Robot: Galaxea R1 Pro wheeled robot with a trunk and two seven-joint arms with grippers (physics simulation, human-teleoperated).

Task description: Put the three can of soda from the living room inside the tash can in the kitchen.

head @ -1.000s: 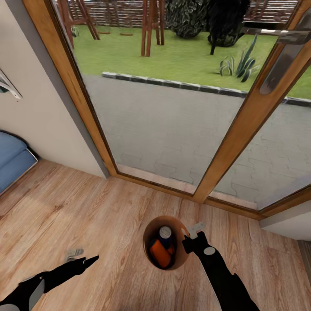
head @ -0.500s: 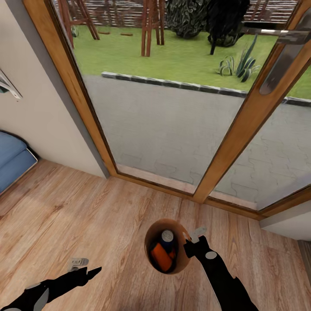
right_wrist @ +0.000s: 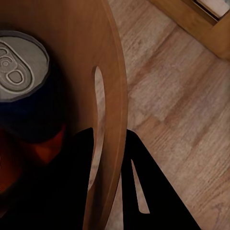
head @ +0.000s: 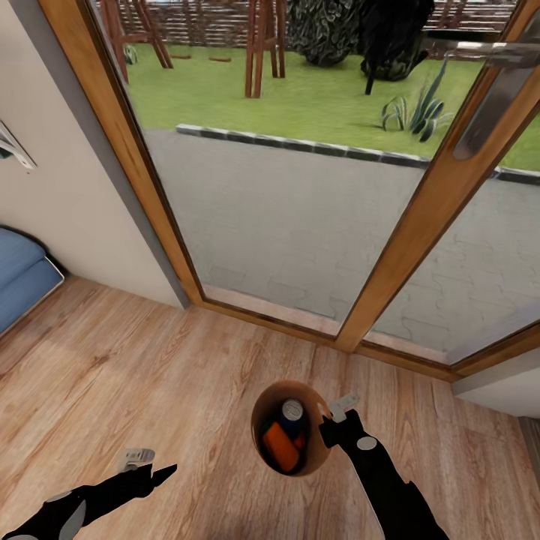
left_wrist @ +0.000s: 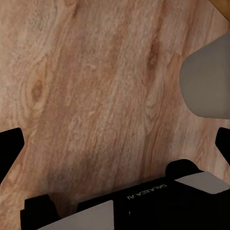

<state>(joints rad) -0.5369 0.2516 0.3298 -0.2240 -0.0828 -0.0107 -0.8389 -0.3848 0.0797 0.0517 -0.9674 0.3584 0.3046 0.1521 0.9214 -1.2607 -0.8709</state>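
The trash can (head: 313, 452) hangs just above the wood floor of the living room, brown inside, and my right gripper (head: 331, 421) is shut on its rim. In the right wrist view the gripper (right_wrist: 108, 140) has one finger inside and one outside the bin wall (right_wrist: 112, 72). The dark blue soda can (head: 291, 412) stands in the bin with its silver top (right_wrist: 19, 64) up. Beside it an orange can (head: 278, 444) lies tilted, and more orange (right_wrist: 45, 146) shows under the blue one. My left gripper (head: 147, 465) is open and holds nothing, low over the floor to the bin's left.
Wood-framed glass doors (head: 420, 225) stand just ahead, with a paved terrace and lawn behind them. A blue sofa (head: 19, 274) sits against the wall at the left. A pale grey rounded shape (left_wrist: 208, 79) crosses the left wrist view above the floor planks (left_wrist: 96, 96).
Over the second, the bin and my right gripper shifted slightly lower and to the right in the picture, and my left arm sank a little. In the last half second almost nothing moved.
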